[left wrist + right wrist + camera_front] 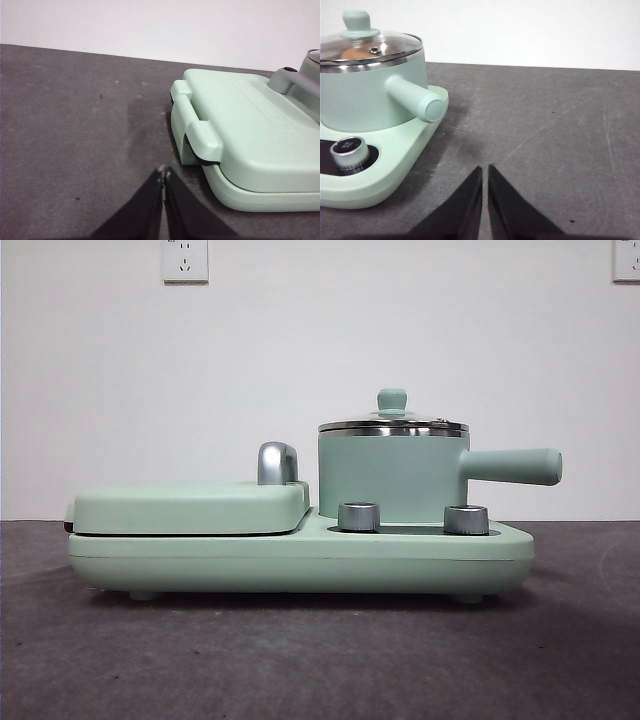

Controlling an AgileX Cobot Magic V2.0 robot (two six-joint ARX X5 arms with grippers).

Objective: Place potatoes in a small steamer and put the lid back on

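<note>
Dark grey matte table (300, 660) carries the whole scene, its surface lightly scuffed and speckled; a plain white wall (300, 370) with two socket plates stands behind it.

My left gripper (163, 172) hovers low over bare table near the left end of the appliance. Its two black tapered jaws sit almost together, tips nearly meeting, holding nothing and touching nothing. My right gripper (485, 169) hovers over bare table off the right end of the appliance, jaws likewise drawn close with only a thin slit between them, holding nothing.

One mint-green base unit (300, 560) with smooth rounded edges rests on small feet. On its left half lies the flat hinged grill plate (190, 508), closed, with a chrome handle (277, 462) at its right. Two knurled metal knobs (359, 516) stand at the front of the right half.

The small steamer (385, 475) stands on the right half of the base: a cylindrical mint-green pot with a polished steel rim and a straight round-ended handle (515, 466) pointing right. The lid (370, 46) sits on the pot, clear glass in a steel rim, with a mint-green knob at its centre. Through the glass, the right wrist view shows the orange-brown potatoes (354, 52) inside the pot; the skin texture is too obscured to tell.
</note>
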